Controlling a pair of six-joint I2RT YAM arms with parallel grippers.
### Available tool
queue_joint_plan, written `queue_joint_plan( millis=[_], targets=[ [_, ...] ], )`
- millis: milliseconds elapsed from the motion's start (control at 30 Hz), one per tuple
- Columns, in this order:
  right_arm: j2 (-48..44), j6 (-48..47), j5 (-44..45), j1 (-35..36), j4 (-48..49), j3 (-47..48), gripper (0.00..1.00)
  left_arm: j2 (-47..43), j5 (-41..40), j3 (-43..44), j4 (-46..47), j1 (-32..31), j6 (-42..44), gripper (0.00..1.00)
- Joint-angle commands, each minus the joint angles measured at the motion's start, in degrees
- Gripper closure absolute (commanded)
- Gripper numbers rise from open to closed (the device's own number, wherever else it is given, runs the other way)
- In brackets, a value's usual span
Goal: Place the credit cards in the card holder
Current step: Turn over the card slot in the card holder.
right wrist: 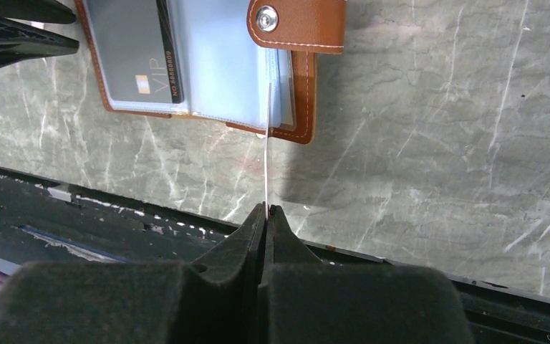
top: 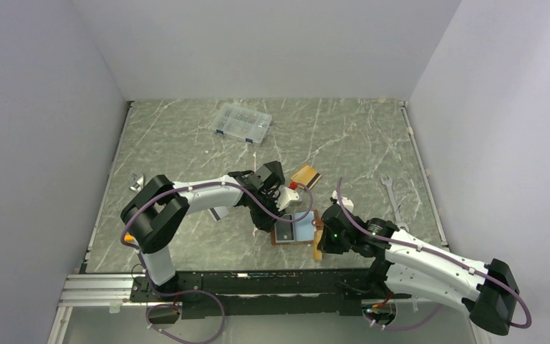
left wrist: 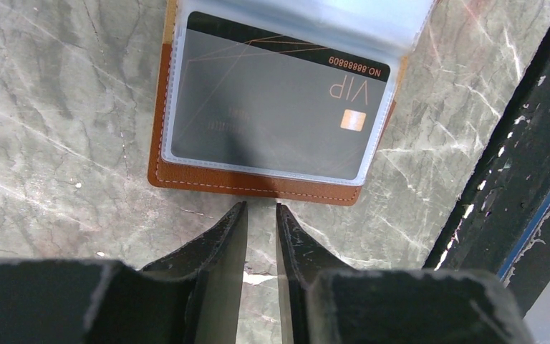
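card holder point(right wrist: 305, 89) lies open on the table point(right wrist: 437, 129) by its near edge, with one grey vip card point(left wrist: 272, 115) sleeved. your right pincer point(right wrist: 265, 209) is pressed tight on another card point(right wrist: 266, 158), edge-on, reaching over the right-hand sleeves point(right wrist: 222, 64). push off-line and it could buckle the plastic or shove the holder, because nothing pins it: your left pincer point(left wrist: 261, 208) hangs slightly spread, empty, just beside it.

A grey-green marble table point(top: 186, 136) with white lines lies under the left gripper point(left wrist: 261, 208) and the right gripper point(right wrist: 266, 208). Plain pale walls point(top: 272, 43) stand beyond and beside them.
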Motion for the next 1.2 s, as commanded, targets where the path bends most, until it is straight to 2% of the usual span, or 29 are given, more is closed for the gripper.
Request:
queue_joint_plan(
  millis=[0, 433, 733, 1033, 1167],
  targets=[
    [0.0, -0.1, -2.2, -1.4, 1.1, -1.0, 1.00, -2.3, 0.6, 1.1, 0.1, -0.2, 1.0, 0.74],
    [-1.3, -4.9, -7.5, -8.5, 2.2, -1.5, 1.00, -1.8, 0.0, 1.6, 0.2, -0.2, 1.5, 0.76],
    [-0.6, -6.7, -10.6, -8.6, 4.7, -2.0, 1.00, -1.5, 0.0, 1.9, -0.1, -0.2, 1.7, 0.77],
    [-0.7, -5.3, -8.9, -8.6, 2.3, -2.2, 1.00, -1.4, 0.0, 2.4, -0.5, -0.3, 1.8, 0.78],
    [0.3, -5.7, -10.3, -8.7, 4.1, -2.6, 1.00, -1.5, 0.0, 2.4, -0.6, -0.2, 1.8, 0.78]
  ],
)
